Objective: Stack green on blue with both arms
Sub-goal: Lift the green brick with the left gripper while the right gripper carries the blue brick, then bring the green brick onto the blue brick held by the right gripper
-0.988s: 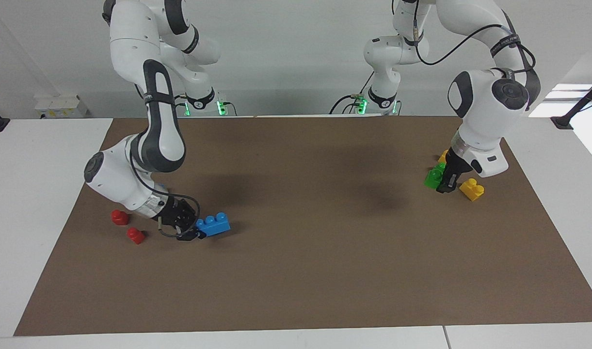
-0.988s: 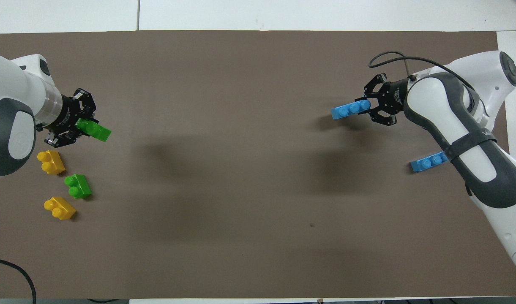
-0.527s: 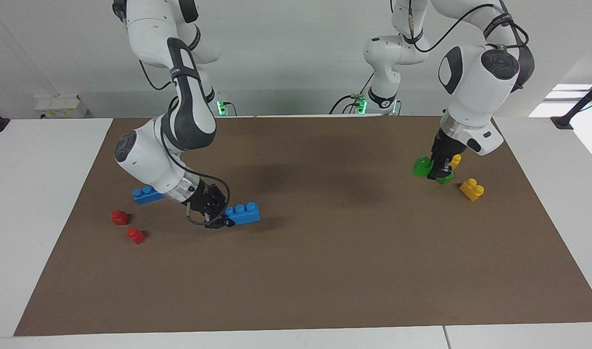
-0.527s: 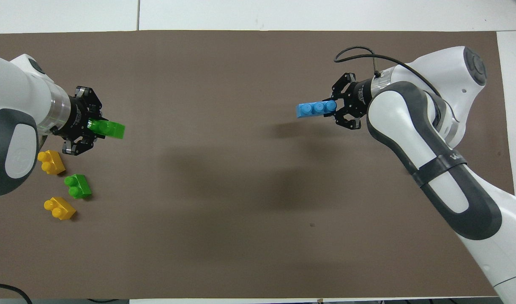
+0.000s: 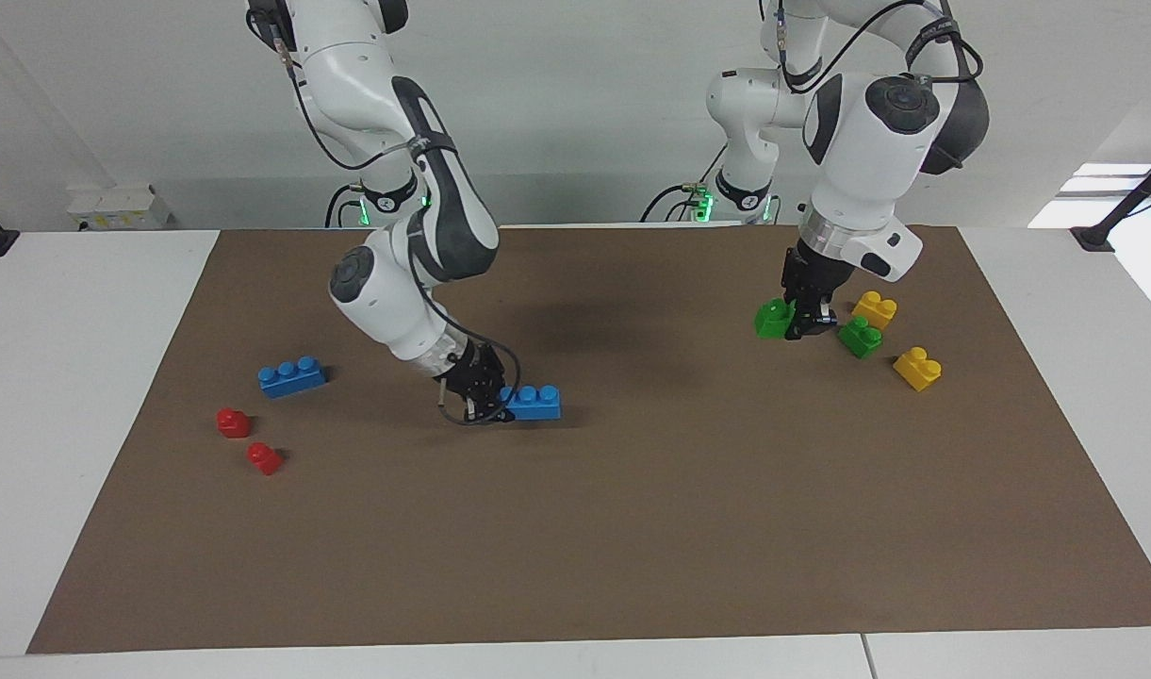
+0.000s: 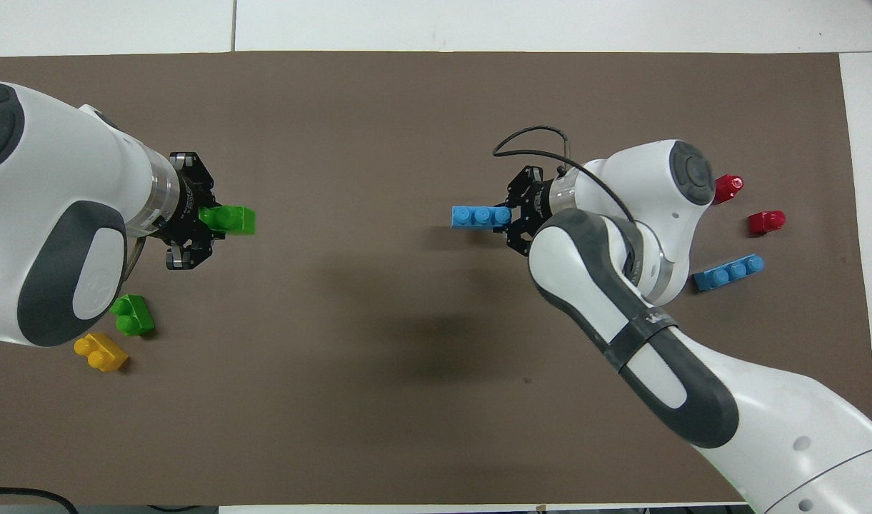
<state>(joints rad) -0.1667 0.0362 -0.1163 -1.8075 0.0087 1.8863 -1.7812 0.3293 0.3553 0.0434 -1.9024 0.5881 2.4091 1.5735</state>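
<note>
Both arms are swinging inward vs a sec ago. Right claw (image 5: 488, 404) is gripping the blue brick (image 5: 534, 402) low over mid-bench (image 5: 632, 528); left claw (image 5: 805, 319) is carrying the green brick (image 5: 773, 319) off its pile. Bricks are converging; stacking coming up, probably.

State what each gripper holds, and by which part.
Left gripper: small green plastic brick, by one end. Right gripper: long blue three-stud brick, by one end.

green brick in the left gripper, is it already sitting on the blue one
No, the green brick in the left gripper is far apart from the blue brick in the right gripper.
</note>
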